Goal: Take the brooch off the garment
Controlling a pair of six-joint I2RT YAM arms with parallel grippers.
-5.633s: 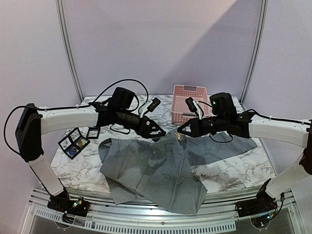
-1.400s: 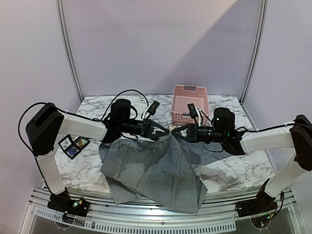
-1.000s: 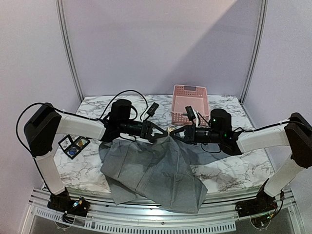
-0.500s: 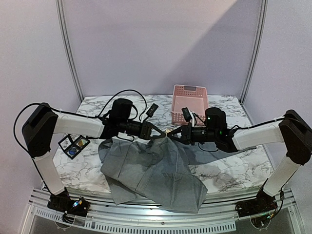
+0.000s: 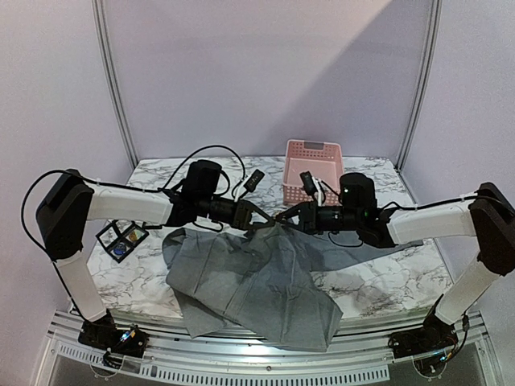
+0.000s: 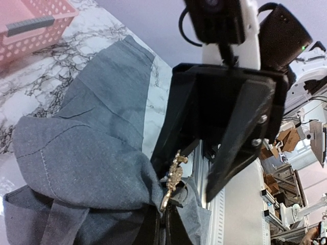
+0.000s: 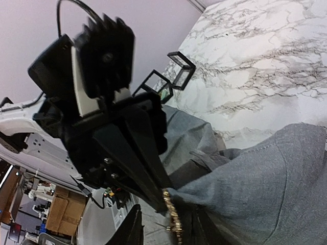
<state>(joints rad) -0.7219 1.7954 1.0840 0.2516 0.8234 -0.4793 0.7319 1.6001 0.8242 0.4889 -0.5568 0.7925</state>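
— Where's the brooch sitting?
— On the garment fold I'm holding up over the middle of the bench; my left gripper is pinching that cloth taut; my right gripper is straddling it, jaws parted

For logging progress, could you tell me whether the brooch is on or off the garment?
On, it seems: the brooch hangs from the garment's fold, between the right gripper's parted fingers.

Both arms reached inward, tips almost meeting. The left gripper was pinched tight; the right gripper stood partly open.
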